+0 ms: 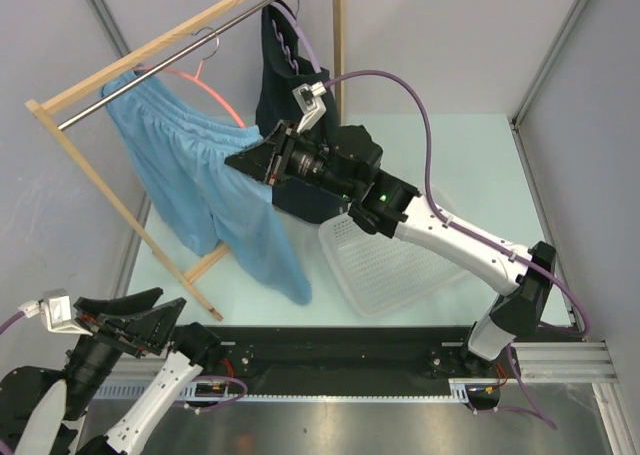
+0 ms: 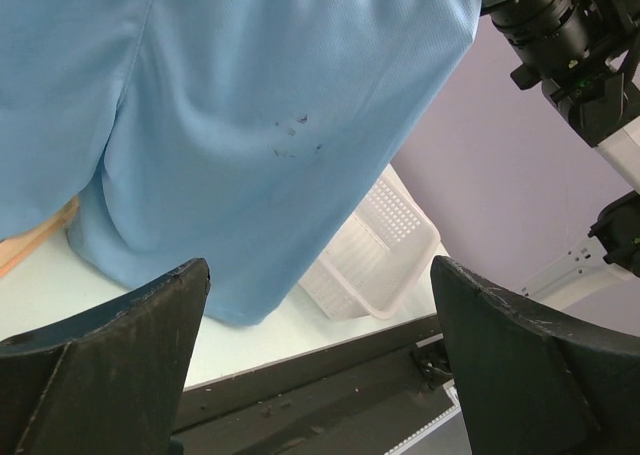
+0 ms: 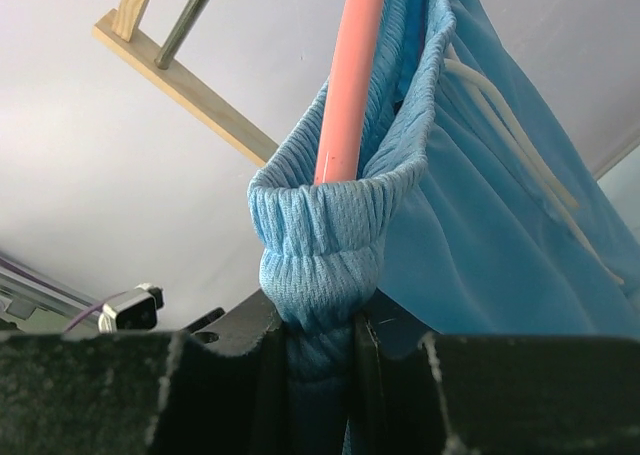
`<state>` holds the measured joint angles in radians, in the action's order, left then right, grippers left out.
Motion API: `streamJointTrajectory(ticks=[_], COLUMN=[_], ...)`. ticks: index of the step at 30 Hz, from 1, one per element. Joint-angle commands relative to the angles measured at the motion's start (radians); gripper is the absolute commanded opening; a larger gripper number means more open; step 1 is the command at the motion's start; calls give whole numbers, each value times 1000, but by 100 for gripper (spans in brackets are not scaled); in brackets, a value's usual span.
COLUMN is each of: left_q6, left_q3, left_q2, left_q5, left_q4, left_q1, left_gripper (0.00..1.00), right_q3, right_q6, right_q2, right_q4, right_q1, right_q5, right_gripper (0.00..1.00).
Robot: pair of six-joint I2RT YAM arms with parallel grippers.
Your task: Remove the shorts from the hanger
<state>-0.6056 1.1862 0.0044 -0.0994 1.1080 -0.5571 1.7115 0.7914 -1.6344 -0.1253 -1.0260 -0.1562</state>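
Right hand [image 1: 256, 158] clamps the blue shorts [image 1: 200, 190] at the tip of the hanger [image 3: 345, 75] — left hand [image 1: 168, 302], spread open, well away from it.

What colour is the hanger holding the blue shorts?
The hanger is salmon pink, clearest in the right wrist view.

No legible text or markings.
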Motion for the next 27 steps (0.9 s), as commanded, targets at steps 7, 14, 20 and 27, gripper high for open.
streamJointTrajectory(ticks=[7, 14, 20, 27], left_q6=[-23, -25, -28, -36], left_q3=[-14, -19, -23, -34], left_q2=[-89, -87, -86, -84], left_q5=[26, 30, 36, 44], left_q4=[-40, -43, -45, -54], left_q1=[-1, -1, -1, -1], left_gripper=[96, 97, 97, 97], right_q3=[45, 53, 65, 60], right_q6=[-30, -40, -72, -86], right_q2=[82, 88, 113, 142], right_q4=[-128, -129, -105, -91], right_q1=[44, 57, 60, 69], right_q5=[-72, -83, -77, -74], right_gripper=[0, 0, 0, 0])
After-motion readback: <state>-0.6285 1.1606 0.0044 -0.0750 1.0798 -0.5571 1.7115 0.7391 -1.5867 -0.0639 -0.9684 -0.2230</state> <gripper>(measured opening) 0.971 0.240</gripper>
